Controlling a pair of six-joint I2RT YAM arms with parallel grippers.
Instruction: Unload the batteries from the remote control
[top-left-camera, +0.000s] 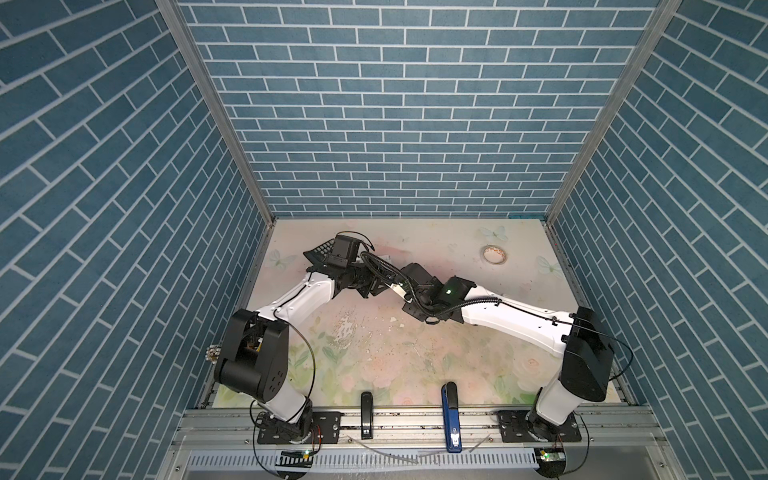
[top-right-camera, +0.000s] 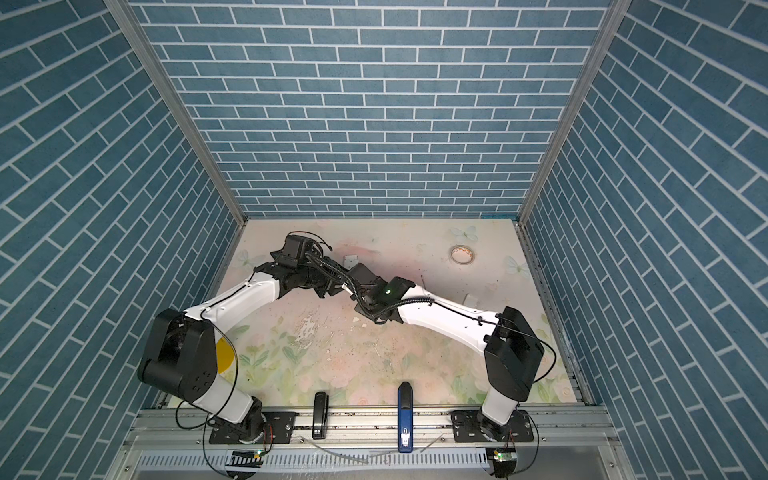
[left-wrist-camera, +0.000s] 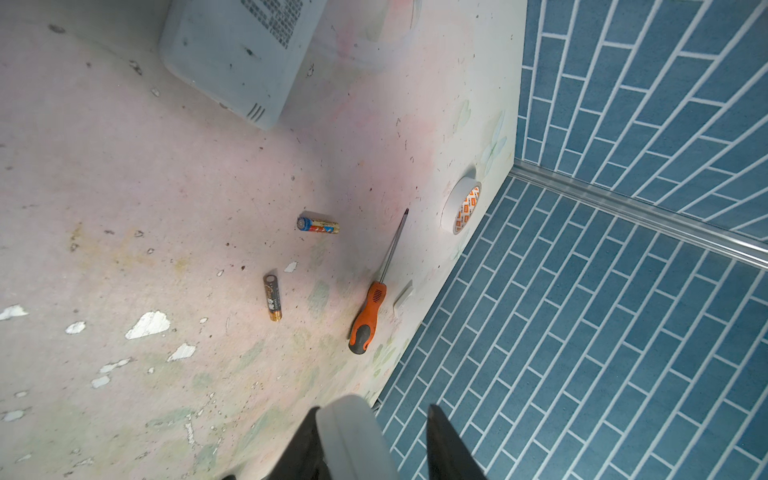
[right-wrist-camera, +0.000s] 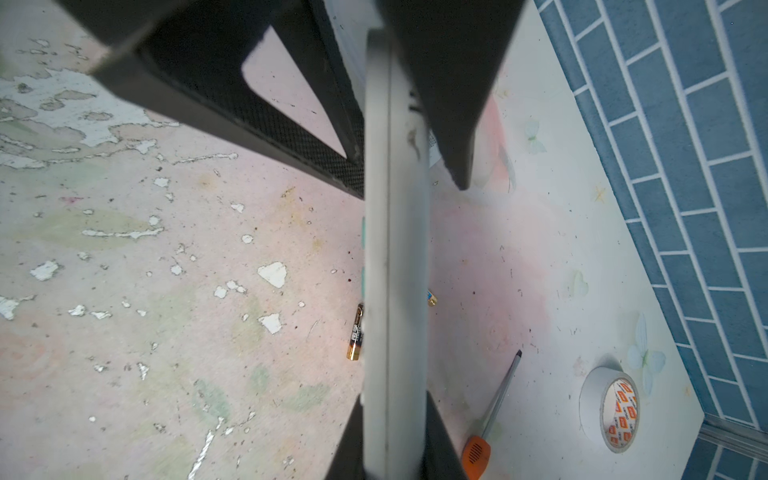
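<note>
The white remote control (right-wrist-camera: 395, 249) is held edge-on by the right gripper (right-wrist-camera: 394, 409), which is closed on it. Its other end is straddled by the left gripper (left-wrist-camera: 374, 409), which is not fully closed: a gap is seen beside one finger. A blue-and-gold battery (left-wrist-camera: 318, 225) and a black-and-gold battery (left-wrist-camera: 272, 297) are seen lying loose and apart on the table (left-wrist-camera: 124, 187), near an orange-handled screwdriver (left-wrist-camera: 370, 316).

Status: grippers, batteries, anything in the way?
Right gripper shut on remote. Left gripper around its other end, grip unclear. Blue-gold battery and black-gold battery loose on table. Screwdriver lies beside them.
</note>
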